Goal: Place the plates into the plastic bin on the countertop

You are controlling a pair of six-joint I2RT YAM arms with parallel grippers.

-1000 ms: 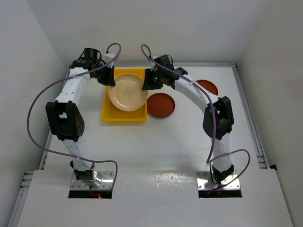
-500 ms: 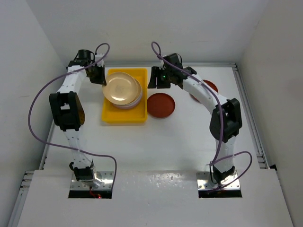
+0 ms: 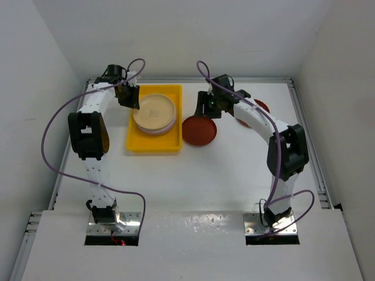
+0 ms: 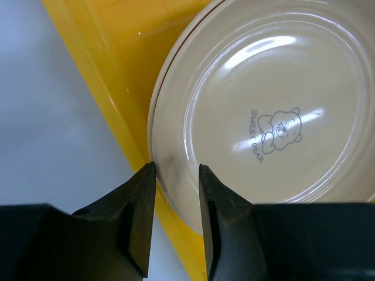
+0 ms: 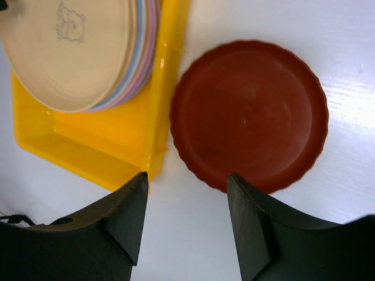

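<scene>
The tan plate (image 3: pixel 154 111) now lies atop the stack (image 5: pixel 146 54) inside the plastic bin (image 3: pixel 153 144), and the left gripper (image 4: pixel 176 168) has just let go, jaws parted at its rim. Right of the bin, the right gripper (image 5: pixel 187 177) hangs with jaws spread over a dark red plate (image 5: pixel 249 114), likely the next to go.

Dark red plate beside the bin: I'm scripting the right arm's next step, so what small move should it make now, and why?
Probably lower the right gripper onto the edge of the dark red plate and close. Its jaws are open and empty, poised over that edge, and the plate lies flat on the countertop just outside the yellow bin.
</scene>
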